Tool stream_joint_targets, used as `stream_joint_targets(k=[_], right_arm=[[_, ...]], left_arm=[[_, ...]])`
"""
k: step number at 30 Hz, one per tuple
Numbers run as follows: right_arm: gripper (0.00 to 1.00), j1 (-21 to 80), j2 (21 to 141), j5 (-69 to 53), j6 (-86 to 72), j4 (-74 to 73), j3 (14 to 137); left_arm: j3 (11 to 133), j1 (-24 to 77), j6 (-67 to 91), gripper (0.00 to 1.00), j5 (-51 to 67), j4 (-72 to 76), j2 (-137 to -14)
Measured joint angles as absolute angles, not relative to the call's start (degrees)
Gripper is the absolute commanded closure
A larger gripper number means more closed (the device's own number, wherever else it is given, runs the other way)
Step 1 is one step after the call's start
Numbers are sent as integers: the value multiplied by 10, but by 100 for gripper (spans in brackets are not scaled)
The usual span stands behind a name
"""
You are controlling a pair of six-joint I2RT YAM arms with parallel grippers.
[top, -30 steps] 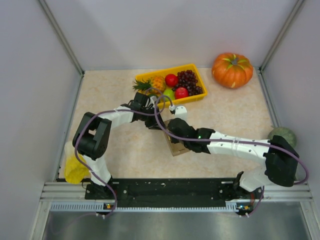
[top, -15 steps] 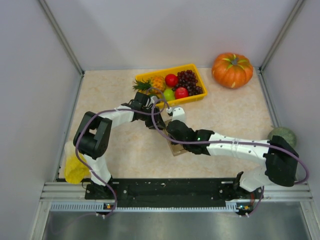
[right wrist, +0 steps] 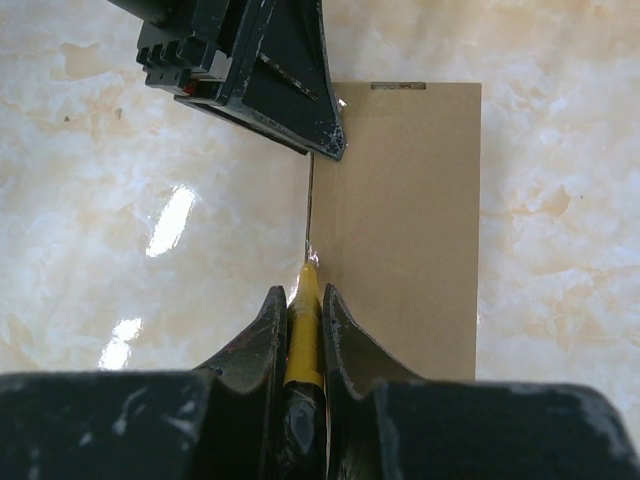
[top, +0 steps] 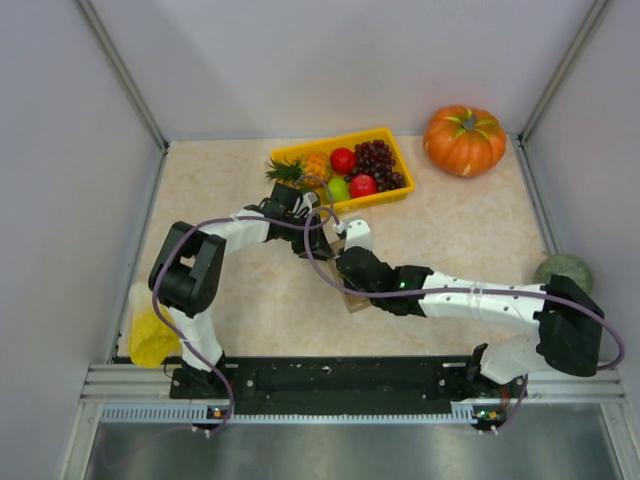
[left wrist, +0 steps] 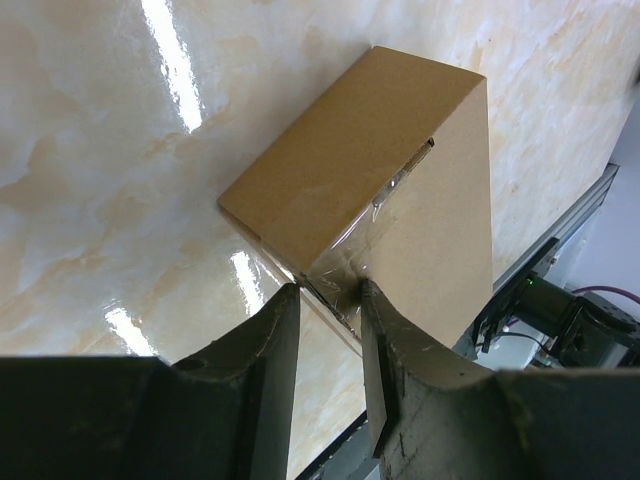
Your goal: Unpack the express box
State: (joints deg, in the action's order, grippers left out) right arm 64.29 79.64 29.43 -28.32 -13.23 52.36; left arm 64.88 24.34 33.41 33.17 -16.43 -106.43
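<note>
No text, label, brand, number or sign can be made out anywhere; the express box (left wrist: 340, 170) is seen plain brown

**Bright, even light; glare up close**

Top view sharp, shadows soft. White glare streaks the glossy bench (left wrist: 90, 230) in both wrist views; tape (left wrist: 375, 205) on the express box (left wrist: 340, 170) glints. Left gripper (left wrist: 328, 300) and right gripper (right wrist: 303, 300) sit dark and blurred in front.

A yellow rectangular plastic tray (top: 335, 141) sits at the far middle of the beige marbled tabletop (top: 470, 230), holding a small pineapple (top: 312, 166), 2 red round fruits (top: 343, 160), 1 green fruit (top: 339, 187) and dark purple grapes (top: 378, 160). An orange ribbed pumpkin (top: 464, 140) stands just right of it. A green round melon (top: 566, 271) lies at the right edge.
</note>
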Motion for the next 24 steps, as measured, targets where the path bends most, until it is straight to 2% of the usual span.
stream_joint_targets(k=[24], right_arm=[[100, 651, 769, 252, -286, -175, 502]], left_arm=[[653, 244, 330, 66, 332, -167, -1067]])
